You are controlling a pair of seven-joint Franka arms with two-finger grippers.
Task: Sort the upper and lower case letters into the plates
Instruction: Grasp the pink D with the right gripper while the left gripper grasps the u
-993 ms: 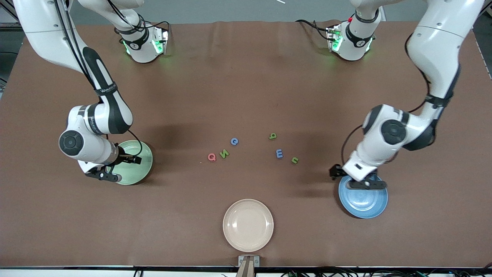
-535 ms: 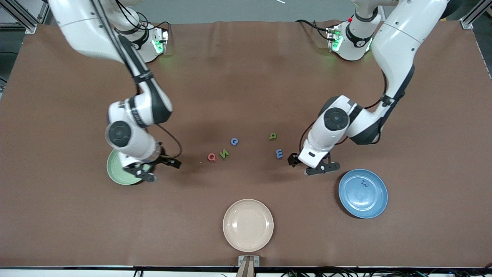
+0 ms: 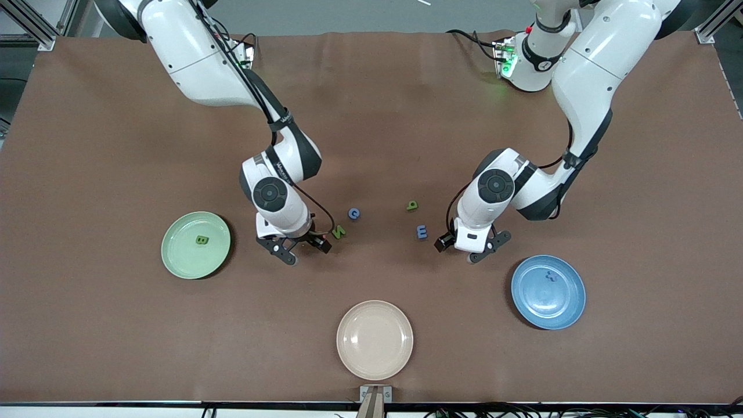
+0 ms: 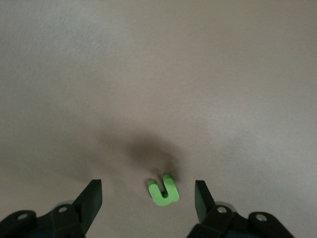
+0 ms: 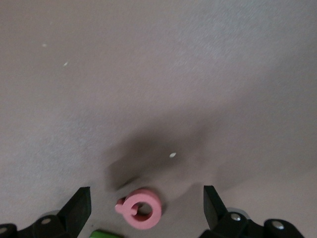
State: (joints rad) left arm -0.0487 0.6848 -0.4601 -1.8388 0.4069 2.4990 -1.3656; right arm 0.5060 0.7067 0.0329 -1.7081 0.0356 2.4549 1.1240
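Front view: right gripper (image 3: 302, 247) fingers spread over pink Q (image 5: 139, 208), beside green N (image 3: 338, 232). Left gripper (image 3: 471, 247) fingers spread over green n (image 4: 164, 190). Green plate (image 3: 180, 255) holds green B (image 3: 201, 240); blue plate (image 3: 566, 307) holds blue letter (image 3: 550, 277).

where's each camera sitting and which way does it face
Front view: high across the table, facing both arms, right gripper and left gripper over letters.
Left wrist view: on the left wrist, looking down between its open fingers at a green letter.
Right wrist view: likewise, on the pink Q.
Shared: the brown table.
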